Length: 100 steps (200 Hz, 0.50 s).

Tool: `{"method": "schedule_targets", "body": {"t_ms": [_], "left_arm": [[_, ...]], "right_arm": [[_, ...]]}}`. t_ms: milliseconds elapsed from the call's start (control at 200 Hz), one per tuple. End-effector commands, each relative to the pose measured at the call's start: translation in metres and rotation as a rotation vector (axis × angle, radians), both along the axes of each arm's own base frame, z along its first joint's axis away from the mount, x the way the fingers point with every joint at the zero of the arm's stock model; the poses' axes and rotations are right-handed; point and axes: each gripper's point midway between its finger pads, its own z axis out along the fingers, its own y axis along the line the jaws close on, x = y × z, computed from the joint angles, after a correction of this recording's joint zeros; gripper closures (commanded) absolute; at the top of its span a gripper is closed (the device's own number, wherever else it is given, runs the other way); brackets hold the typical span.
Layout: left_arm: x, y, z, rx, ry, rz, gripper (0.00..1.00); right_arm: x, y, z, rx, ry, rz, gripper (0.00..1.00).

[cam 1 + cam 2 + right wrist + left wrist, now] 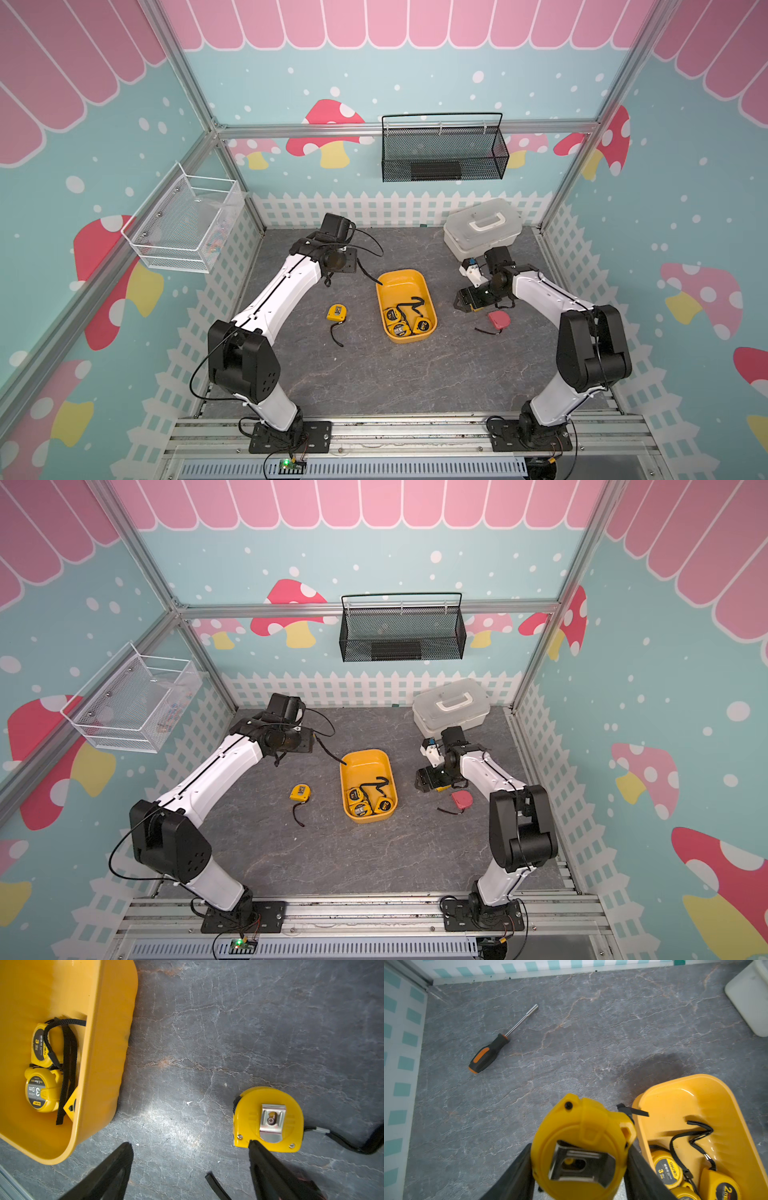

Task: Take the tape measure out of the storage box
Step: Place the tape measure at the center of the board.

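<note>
L hand [579, 1147] clamped on a yellow tape measure [581, 1124], clip side up. It's clear of the storage box [724, 1093]: hangs just outside the rim at approx 10 o'clock in a top view, strap end by the rim. Box long axis runs 12–6. Next prob. a set-down on bare desk [571, 1043] toward 9. R hand [189, 1142] jaws apart, nothing between, at box's 3 o'clock. Three more tapes [405, 324] at its 6 o'clock end.

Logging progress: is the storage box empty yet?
Not empty. Three yellow tape measures lie bunched at the end of the storage box nearer the arm bases; its far end is bare.
</note>
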Motion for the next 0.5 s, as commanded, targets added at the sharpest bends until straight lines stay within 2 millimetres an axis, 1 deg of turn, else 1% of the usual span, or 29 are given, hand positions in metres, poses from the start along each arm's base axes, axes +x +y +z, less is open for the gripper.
{"method": "schedule_targets", "body": {"t_ms": [0, 75, 200, 285, 495], "left_arm": [[-0.004, 0.021, -0.005, 0.021, 0.011, 0.028, 0.41], [-0.006, 0.031, -0.017, 0.022, 0.04, 0.047, 0.41], [-0.008, 0.044, -0.047, 0.008, 0.094, 0.08, 0.41], [-0.013, 0.054, -0.072, -0.006, 0.141, 0.11, 0.41], [-0.021, 0.078, -0.119, -0.015, 0.209, 0.174, 0.41]], "right_arm": [[-0.004, 0.005, -0.006, 0.005, 0.031, 0.011, 0.12], [-0.004, 0.006, -0.006, 0.006, 0.031, 0.011, 0.12], [-0.004, 0.007, -0.007, 0.004, 0.033, 0.013, 0.12], [-0.004, 0.007, -0.007, 0.003, 0.034, 0.017, 0.12], [-0.005, 0.006, -0.009, -0.004, 0.04, 0.015, 0.12]]}}
